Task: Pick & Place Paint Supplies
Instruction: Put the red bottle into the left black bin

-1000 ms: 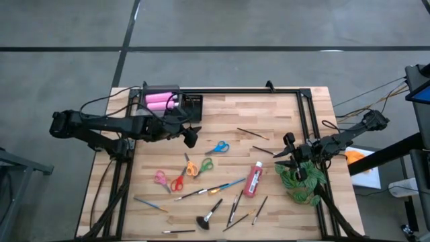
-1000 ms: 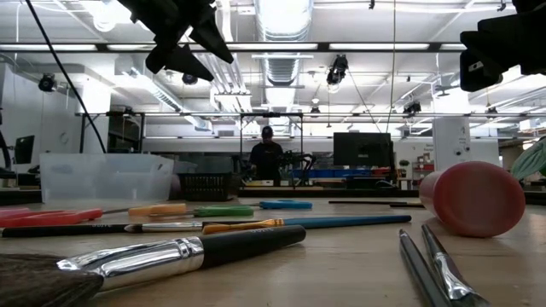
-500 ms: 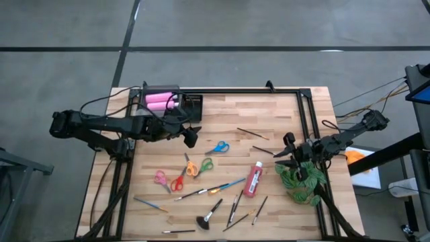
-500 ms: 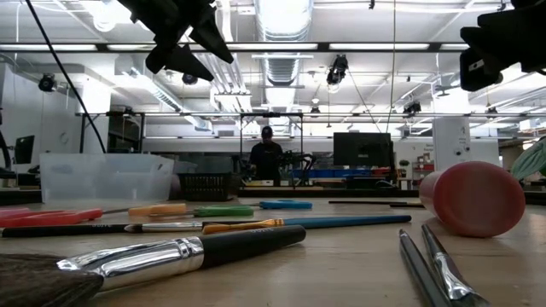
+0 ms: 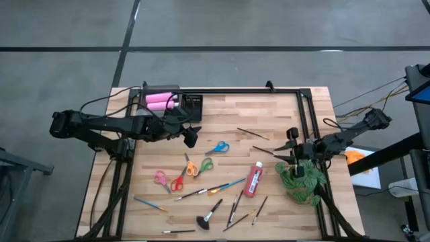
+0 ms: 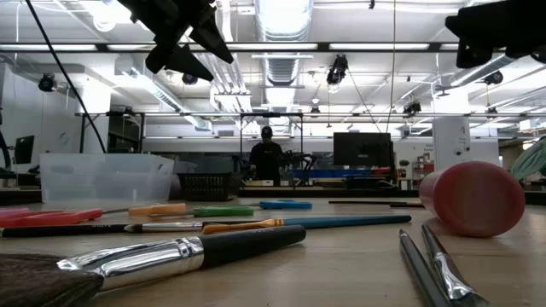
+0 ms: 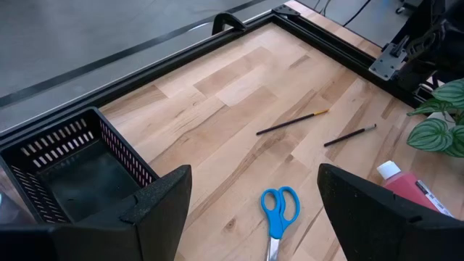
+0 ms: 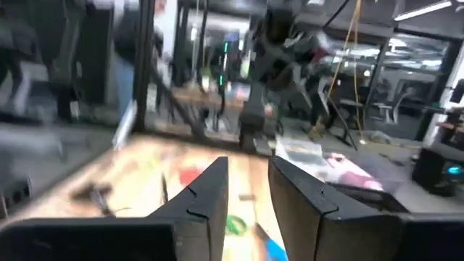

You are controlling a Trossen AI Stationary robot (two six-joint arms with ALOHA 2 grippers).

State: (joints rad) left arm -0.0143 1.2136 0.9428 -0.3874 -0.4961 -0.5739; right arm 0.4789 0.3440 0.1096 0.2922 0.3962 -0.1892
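Observation:
Two pink paint bottles (image 5: 158, 101) lie in a clear tub at the far left, beside a black basket (image 5: 193, 106). A red tube (image 5: 253, 179), several scissors, among them a blue pair (image 5: 217, 147), and many thin brushes (image 5: 213, 190) lie flat on the wooden table. My left gripper (image 5: 190, 136) hangs open and empty above the table, between the basket and the blue scissors (image 7: 279, 210). My right gripper (image 5: 289, 146) is open and empty in the air at the right, above the leafy plant (image 5: 300, 178).
A black frame (image 5: 306, 114) runs along the table's far and right edges. Two thin brushes (image 7: 292, 123) lie alone on the far right part. The low view shows brushes (image 6: 183, 251) and the tube's end (image 6: 473, 198) close to the near edge. A person stands far behind the table.
My right gripper has gone up a little and shifted slightly toward the table's far edge. My left gripper and all the supplies have kept still.

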